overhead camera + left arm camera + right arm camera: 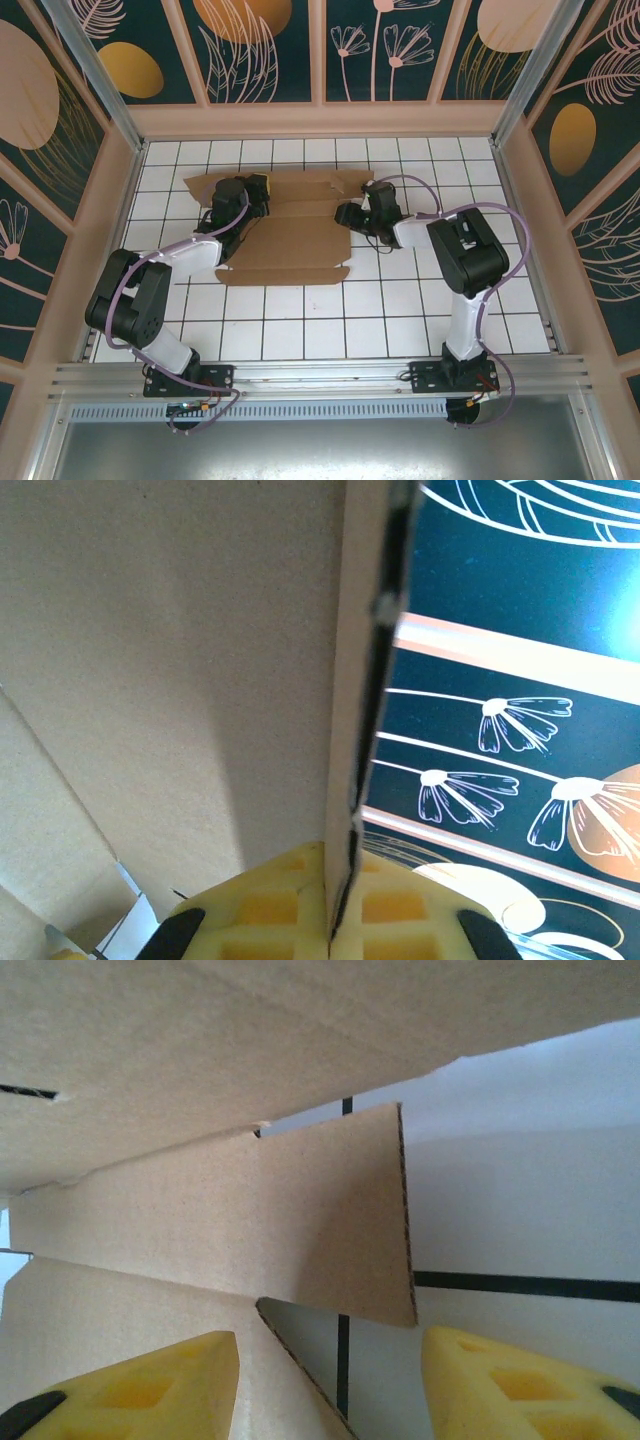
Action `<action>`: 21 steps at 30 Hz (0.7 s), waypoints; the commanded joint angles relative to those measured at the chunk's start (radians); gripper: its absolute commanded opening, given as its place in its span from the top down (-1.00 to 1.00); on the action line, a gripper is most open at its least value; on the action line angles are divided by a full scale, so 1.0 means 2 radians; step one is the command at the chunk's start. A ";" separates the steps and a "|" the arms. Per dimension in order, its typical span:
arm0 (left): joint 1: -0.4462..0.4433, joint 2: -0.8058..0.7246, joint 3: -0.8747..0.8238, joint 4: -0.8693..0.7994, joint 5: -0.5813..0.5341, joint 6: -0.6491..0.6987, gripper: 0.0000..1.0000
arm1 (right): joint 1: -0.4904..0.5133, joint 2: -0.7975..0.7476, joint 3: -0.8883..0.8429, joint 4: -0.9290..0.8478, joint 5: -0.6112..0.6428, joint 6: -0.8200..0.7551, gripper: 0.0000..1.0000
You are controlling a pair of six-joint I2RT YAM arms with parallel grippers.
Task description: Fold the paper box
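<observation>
Yellow pads [270, 925] sit closest in the left wrist view. They are pressed tight on the thin edge of a brown flap [200, 680]. So the left jaws are closed and holding that flap, which stands up on its edge. Behind it is the dark wall [500, 630] with white flowers drawn on it.

In the right wrist view, two yellow fingers [150, 1385] stand apart, about half way open. A small tab [340, 1220] of cardboard hangs between them. The right jaws are not pinching it, and they hold nothing.

From above, the paper box [290, 250] lies on the far half of the white tabletop [350, 320], between the two arms. Most of it is a wide flat sheet, with flaps and cut edges showing. The left jaws are at its back left part and the right jaws are at its right side.

I think the folding is only at the start. One flap is lifted and the rest is not yet bent into shape. Next, the right jaws likely need to close on the small tab, or push it, and bend it along its crease. The left jaws should hold their flap steady so the sheet does not slide.

I can see no brand, label or writing. The cardboard is plain brown.
</observation>
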State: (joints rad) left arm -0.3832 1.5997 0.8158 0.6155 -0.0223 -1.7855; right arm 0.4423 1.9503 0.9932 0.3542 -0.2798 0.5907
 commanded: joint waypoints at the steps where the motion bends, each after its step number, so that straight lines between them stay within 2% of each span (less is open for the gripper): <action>1: 0.000 0.006 0.022 -0.043 0.032 -0.017 1.00 | -0.007 0.013 0.015 0.020 0.013 0.001 -0.05; 6: -0.001 0.009 0.038 -0.080 0.040 -0.021 1.00 | -0.011 0.011 0.012 0.043 0.041 -0.025 -0.05; 12: 0.000 0.010 0.075 -0.173 0.036 -0.016 1.00 | -0.014 -0.001 -0.036 0.164 0.086 -0.038 0.02; 16: 0.000 0.011 0.107 -0.212 0.029 -0.016 1.00 | -0.020 0.001 -0.089 0.305 0.086 0.005 0.09; 21: 0.000 0.008 0.124 -0.247 0.013 -0.019 1.00 | -0.034 0.025 -0.110 0.392 0.069 0.081 0.20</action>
State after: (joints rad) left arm -0.3813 1.6112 1.0344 0.2401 0.0250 -1.8011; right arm 0.3904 1.9690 0.7853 0.9203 -0.1474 0.6525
